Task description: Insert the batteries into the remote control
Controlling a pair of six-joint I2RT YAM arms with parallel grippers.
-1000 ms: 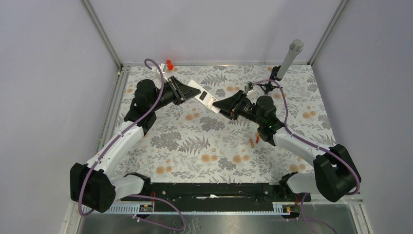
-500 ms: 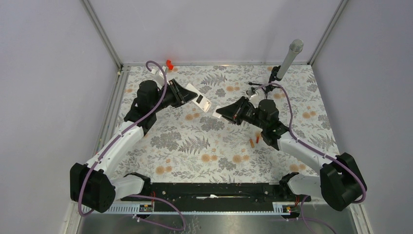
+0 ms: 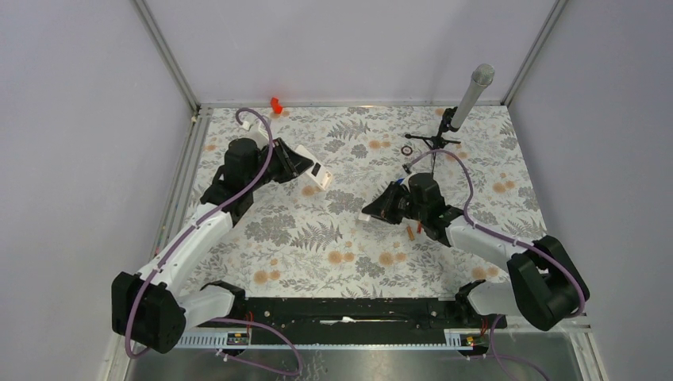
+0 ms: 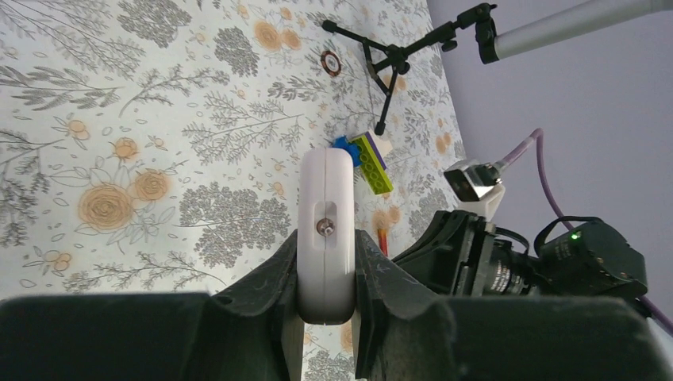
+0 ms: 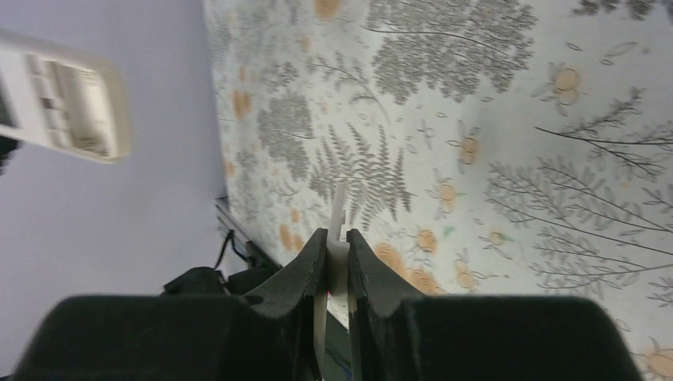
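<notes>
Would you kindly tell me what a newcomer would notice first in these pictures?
The left gripper holds the white remote control in the air at the back left, its battery slot uncovered. The right gripper pinches a thin white cover low over the middle of the flowered table. An orange battery lies on the table beside the right arm.

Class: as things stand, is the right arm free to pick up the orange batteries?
Probably not yet: the small orange cylindrical batteries lie close by, but the right tool is shut on a thin white cover piece.
</notes>
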